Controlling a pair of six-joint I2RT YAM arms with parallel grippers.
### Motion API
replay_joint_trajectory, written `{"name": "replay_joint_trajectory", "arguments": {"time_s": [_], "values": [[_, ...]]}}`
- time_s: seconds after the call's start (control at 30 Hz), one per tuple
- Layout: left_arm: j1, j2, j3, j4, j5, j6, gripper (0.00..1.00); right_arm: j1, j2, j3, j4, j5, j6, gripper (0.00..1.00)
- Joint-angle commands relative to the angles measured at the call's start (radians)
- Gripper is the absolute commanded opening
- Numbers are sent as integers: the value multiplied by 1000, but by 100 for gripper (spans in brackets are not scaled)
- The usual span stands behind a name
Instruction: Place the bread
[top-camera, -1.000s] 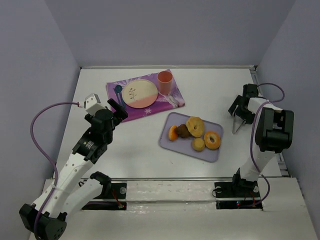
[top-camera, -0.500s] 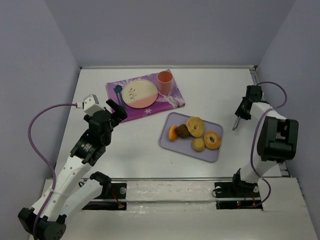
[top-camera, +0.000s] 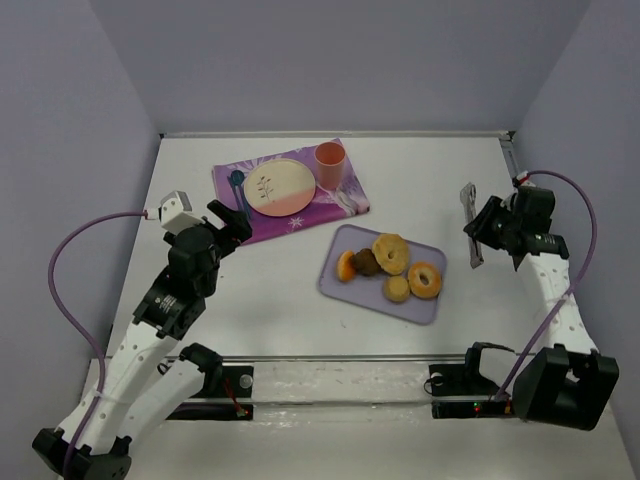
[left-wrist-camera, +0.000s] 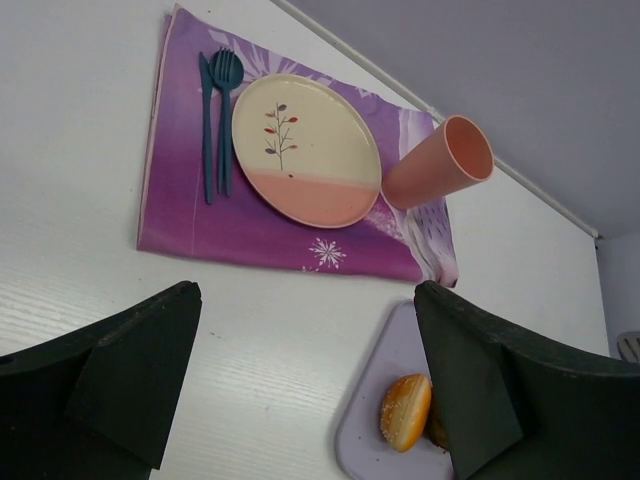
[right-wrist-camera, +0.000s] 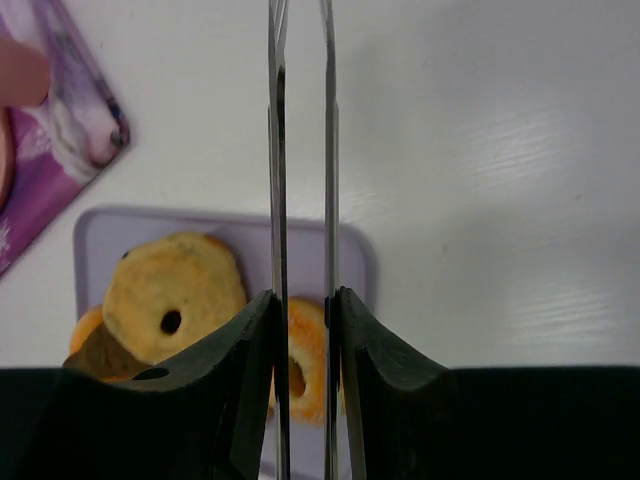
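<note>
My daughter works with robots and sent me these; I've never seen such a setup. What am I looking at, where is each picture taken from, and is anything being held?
Two robot arms are bolted at the near edge of a white table. The wide picture looks down from above and behind them; the other two come from cameras on each wrist, so the dark shapes are that arm's own fingers. On it: a purple placemat with plate, pink cup and blue cutlery, and a lavender tray of food, including the bagel-like bread. The left gripper is open and empty. The right gripper is shut on metal tongs.
</note>
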Motion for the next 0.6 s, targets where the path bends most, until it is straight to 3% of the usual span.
{"name": "replay_joint_trajectory", "arguments": {"time_s": [0.0,0.2,0.57], "values": [[5,-12,1,41,2,-7,99,-7,-121,-24,-127,-228,9,36],[5,-11,-5,44,4,-4,99,-7,-224,-29,-225,-394,18,42],[5,-9,-7,53,5,-3,99,31,-215,-56,-279,-403,1,59]]}}
